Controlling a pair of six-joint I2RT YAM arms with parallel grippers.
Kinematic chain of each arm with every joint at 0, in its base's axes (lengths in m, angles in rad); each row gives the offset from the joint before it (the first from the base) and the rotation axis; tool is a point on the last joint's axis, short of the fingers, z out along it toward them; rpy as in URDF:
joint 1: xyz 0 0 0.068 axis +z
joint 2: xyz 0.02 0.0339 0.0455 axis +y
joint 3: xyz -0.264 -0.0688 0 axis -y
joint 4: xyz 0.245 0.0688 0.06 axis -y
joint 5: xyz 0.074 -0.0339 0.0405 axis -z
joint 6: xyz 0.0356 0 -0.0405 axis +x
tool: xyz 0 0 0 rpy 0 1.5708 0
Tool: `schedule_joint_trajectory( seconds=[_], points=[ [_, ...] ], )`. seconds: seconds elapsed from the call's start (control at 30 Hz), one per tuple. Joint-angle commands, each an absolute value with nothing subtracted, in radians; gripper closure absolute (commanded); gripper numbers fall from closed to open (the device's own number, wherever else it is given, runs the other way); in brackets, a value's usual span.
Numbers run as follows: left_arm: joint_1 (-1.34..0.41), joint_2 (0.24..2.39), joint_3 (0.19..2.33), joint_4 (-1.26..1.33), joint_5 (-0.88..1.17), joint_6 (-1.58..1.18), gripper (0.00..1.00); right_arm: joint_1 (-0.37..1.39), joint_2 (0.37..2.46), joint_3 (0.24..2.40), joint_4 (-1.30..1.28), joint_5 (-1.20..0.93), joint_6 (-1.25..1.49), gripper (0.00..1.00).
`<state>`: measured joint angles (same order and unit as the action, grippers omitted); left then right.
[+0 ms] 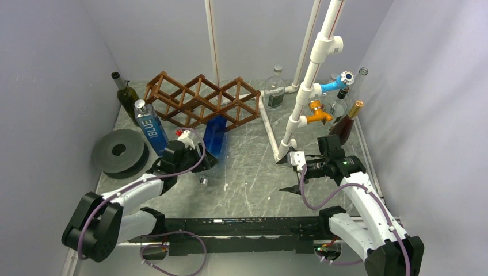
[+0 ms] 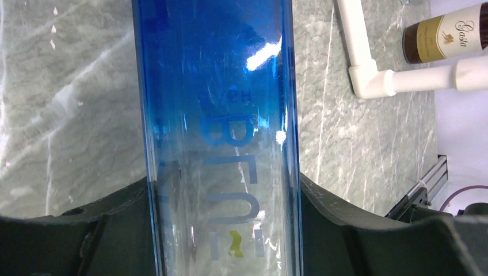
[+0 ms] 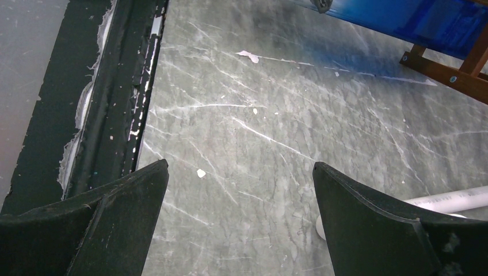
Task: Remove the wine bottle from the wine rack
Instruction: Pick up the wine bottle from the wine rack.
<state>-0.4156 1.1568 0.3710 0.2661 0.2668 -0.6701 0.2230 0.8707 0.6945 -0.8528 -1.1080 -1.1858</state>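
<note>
The wine bottle (image 1: pixel 216 137) is blue glass, slanting down from the brown lattice wine rack (image 1: pixel 198 99) toward the near edge, its cap end (image 1: pixel 203 180) low over the table. Its base end meets the rack's front cell. My left gripper (image 1: pixel 195 158) is shut on the wine bottle's body. In the left wrist view the wine bottle (image 2: pixel 221 115) fills the space between both black fingers (image 2: pixel 86 236) of the left gripper (image 2: pixel 224 198). My right gripper (image 1: pixel 281 176) hangs open and empty to the right. In the right wrist view the right gripper (image 3: pixel 239 172) is over bare table, with the wine bottle (image 3: pixel 403 17) and rack (image 3: pixel 454 72) at the top right.
A second blue bottle (image 1: pixel 151 126) and a green bottle (image 1: pixel 125 95) stand left of the rack, beside a grey spool (image 1: pixel 119 150). A white pipe frame (image 1: pixel 302 103) rises at centre right. A clear bottle (image 1: pixel 275 89) and several more bottles (image 1: pixel 345 121) stand at the back right.
</note>
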Motion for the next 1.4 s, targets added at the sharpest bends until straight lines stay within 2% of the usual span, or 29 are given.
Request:
schedule_joint_trajectory(
  seconds=[0.0, 0.43, 0.73, 1.07, 1.37],
  points=[
    [-0.423, 1.037, 0.386, 0.389, 0.301, -0.670, 1.00, 0.218, 0.863, 0.694, -0.839, -1.134, -1.205, 0.01],
    [-0.436, 0.840, 0.359, 0.184, 0.368, -0.703, 1.00, 0.218, 0.859, 0.691, -0.843, -1.137, -1.211, 0.01],
    [-0.480, 0.749, 0.369, 0.097, 0.421, -0.731, 1.00, 0.219, 0.864, 0.690, -0.918, -1.158, -1.325, 0.00],
    [-0.541, 0.721, 0.406, 0.004, 0.484, -0.767, 1.00, 0.221, 0.849, 0.677, -0.937, -1.150, -1.382, 0.00],
    [-0.633, 0.778, 0.488, -0.068, 0.532, -0.772, 1.00, 0.252, 0.844, 0.699, -0.959, -1.111, -1.447, 0.00]
  ],
)
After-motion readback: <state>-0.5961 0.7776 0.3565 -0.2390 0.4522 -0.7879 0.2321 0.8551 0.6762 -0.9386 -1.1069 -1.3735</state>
